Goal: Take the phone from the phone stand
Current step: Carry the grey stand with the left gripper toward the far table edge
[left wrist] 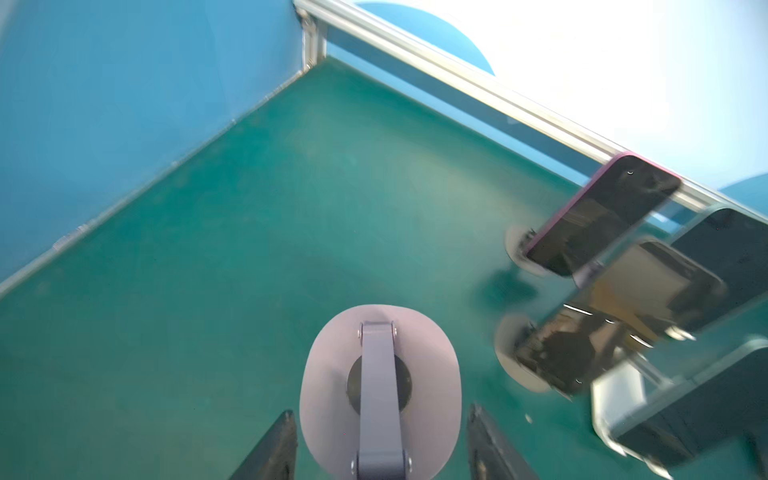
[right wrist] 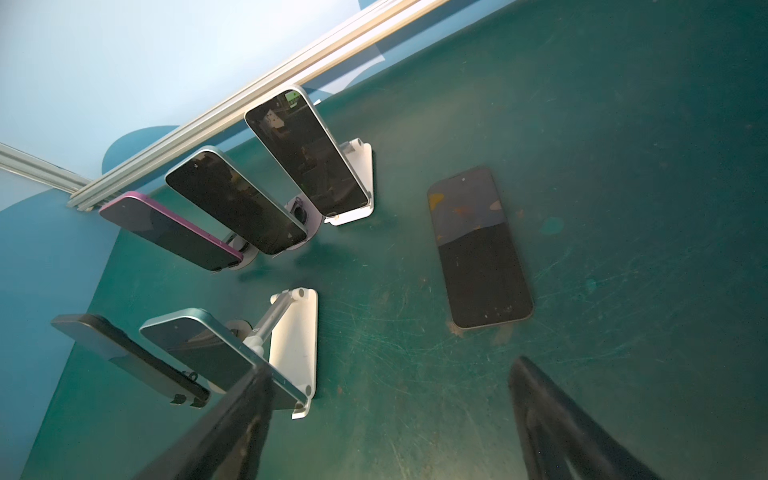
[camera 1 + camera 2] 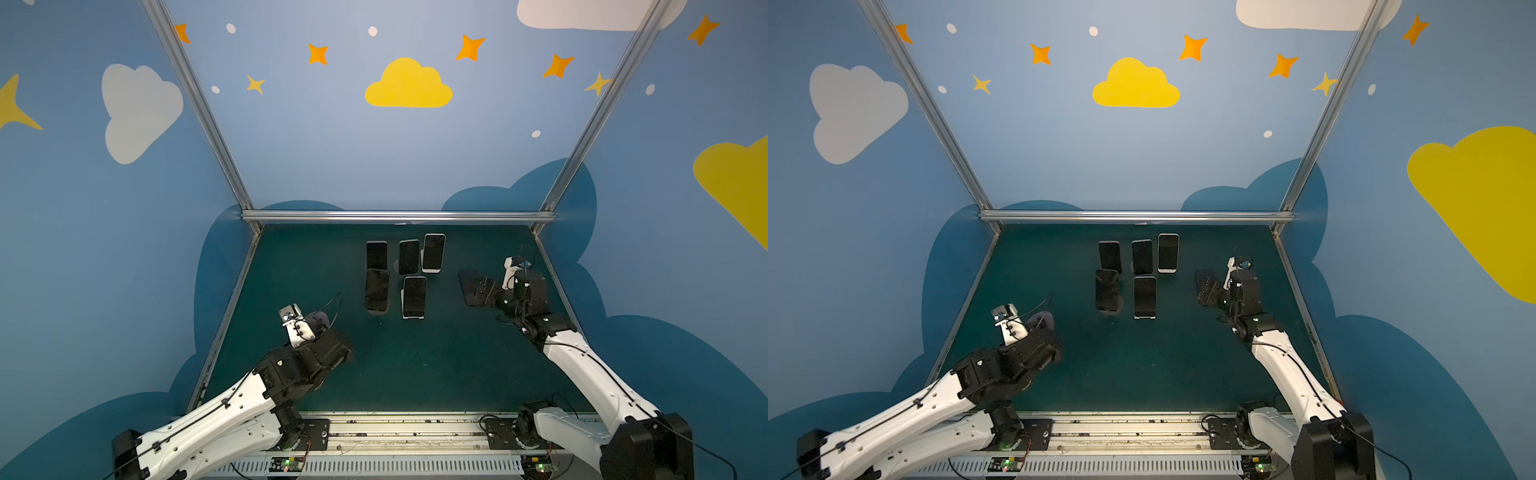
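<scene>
The phone [image 2: 478,249] lies flat on the green mat [image 3: 415,365], screen up and clear of every stand. In a top view it sits at the right of the frame, just left of the right arm's wrist [image 3: 468,284].

The right gripper [image 2: 390,365] hangs above the phone's near end with its jaws spread. Nothing is between them, and neither finger touches the phone.

The empty phone stand [image 1: 380,386], lilac with a round base and a hinged arm, is at the lower left of the mat in a top view [image 3: 318,321]. The left gripper [image 1: 380,413] is closed on it, with a dark finger [image 1: 278,444] on either side of the base. I cannot tell whether the base rests on the mat.

In the middle of the mat, towards the top, a back row of three propped phones [image 3: 409,256] leans on stands. In front of it stand a dark phone [image 3: 377,289] and a teal-edged phone [image 3: 414,297] on a white stand [image 2: 295,345]. Neither gripper touches any of these.

Blue walls with painted clouds [image 3: 409,85] enclose the mat on three sides.
</scene>
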You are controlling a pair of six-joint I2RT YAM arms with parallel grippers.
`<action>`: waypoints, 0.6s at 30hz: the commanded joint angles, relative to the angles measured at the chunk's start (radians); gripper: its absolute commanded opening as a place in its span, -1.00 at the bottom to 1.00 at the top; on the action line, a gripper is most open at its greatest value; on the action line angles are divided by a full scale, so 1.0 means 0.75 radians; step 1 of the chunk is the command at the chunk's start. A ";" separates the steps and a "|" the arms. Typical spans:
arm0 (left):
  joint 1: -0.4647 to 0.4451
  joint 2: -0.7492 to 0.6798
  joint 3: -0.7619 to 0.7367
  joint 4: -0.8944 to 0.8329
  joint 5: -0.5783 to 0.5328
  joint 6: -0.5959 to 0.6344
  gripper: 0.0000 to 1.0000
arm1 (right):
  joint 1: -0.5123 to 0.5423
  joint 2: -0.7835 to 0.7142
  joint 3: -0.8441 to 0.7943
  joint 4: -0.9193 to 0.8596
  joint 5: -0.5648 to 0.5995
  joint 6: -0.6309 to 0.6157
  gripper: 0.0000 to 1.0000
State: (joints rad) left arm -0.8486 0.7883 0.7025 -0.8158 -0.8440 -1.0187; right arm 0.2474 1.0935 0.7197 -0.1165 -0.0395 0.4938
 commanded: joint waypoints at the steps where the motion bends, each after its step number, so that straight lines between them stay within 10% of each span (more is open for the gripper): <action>1: 0.181 0.071 0.094 0.272 0.151 0.379 0.20 | 0.015 0.045 0.000 0.022 -0.033 0.012 0.77; 8: 0.675 0.376 0.286 0.507 0.639 0.541 0.21 | 0.023 0.093 0.013 0.009 -0.041 0.061 0.76; 18: 0.911 0.995 0.584 0.816 0.715 0.848 0.22 | 0.024 0.131 0.052 -0.095 -0.008 0.116 0.73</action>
State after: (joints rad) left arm -0.1894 1.4582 1.0832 -0.3038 -0.3531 -0.5072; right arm 0.2604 1.1984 0.7315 -0.1616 -0.0570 0.5636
